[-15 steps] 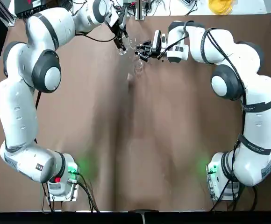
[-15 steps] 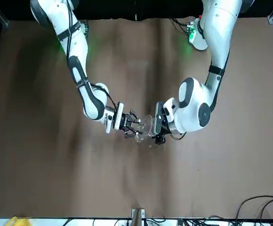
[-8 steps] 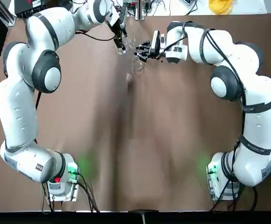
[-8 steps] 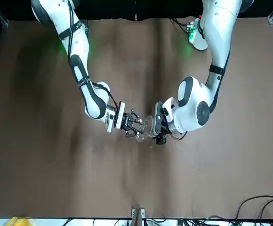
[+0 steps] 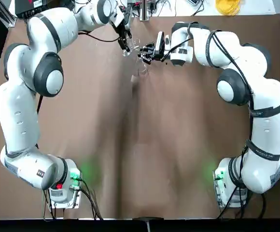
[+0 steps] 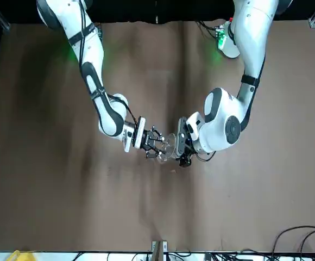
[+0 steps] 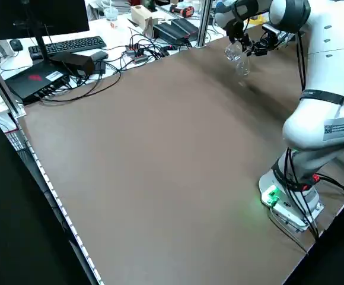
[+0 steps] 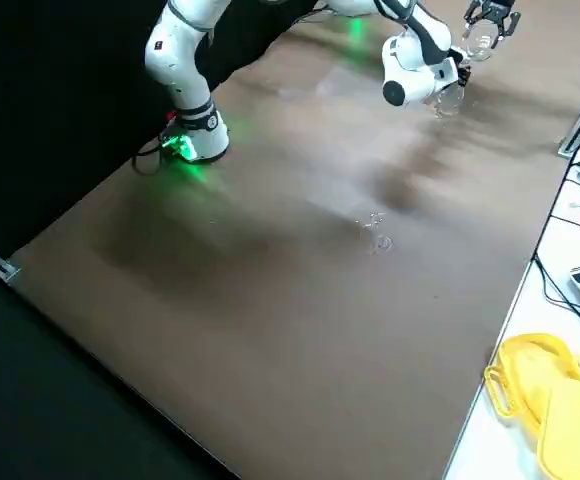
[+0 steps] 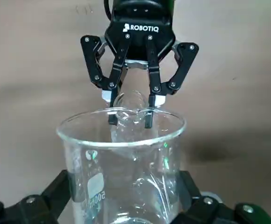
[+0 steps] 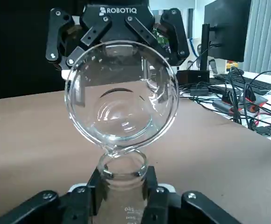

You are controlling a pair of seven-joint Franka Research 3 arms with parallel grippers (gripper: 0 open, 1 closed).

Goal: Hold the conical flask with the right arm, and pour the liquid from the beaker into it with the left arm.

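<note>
**Beaker tipped over the flask mouth at the far edge of the counter**

Top view: the left end effector (image 5: pixel 126 42) and the right end effector (image 5: pixel 146 52) are seen close together near the far edge of the brown counter (image 5: pixel 140 145), with faint glass between them.

Front view: the two end effectors are faced toward each other, and the beaker (image 6: pixel 169 145) is held tilted beside the conical flask (image 6: pixel 158 156).

Left side view: the glassware (image 7: pixel 238 56) is seen raised above the counter near its far edge, by a keyboard (image 7: pixel 65 45) and cables.

Right side view: a yellow object (image 8: pixel 550 410) is seen beyond the counter's edge.

Left wrist view: the beaker (image 9: pixel 121 163) is clamped between the left end effector's fingers, and its rim is brought against the flask neck (image 9: pixel 130 103), on which the right end effector's fingers (image 9: pixel 110 95) are closed.

Right wrist view: the flask's neck (image 10: pixel 124 175) is gripped by the right end effector, upright, and the beaker's spout (image 10: pixel 119 149) is rested over its mouth. A little liquid (image 10: pixel 121 122) is seen as a pale shine inside the beaker.
</note>
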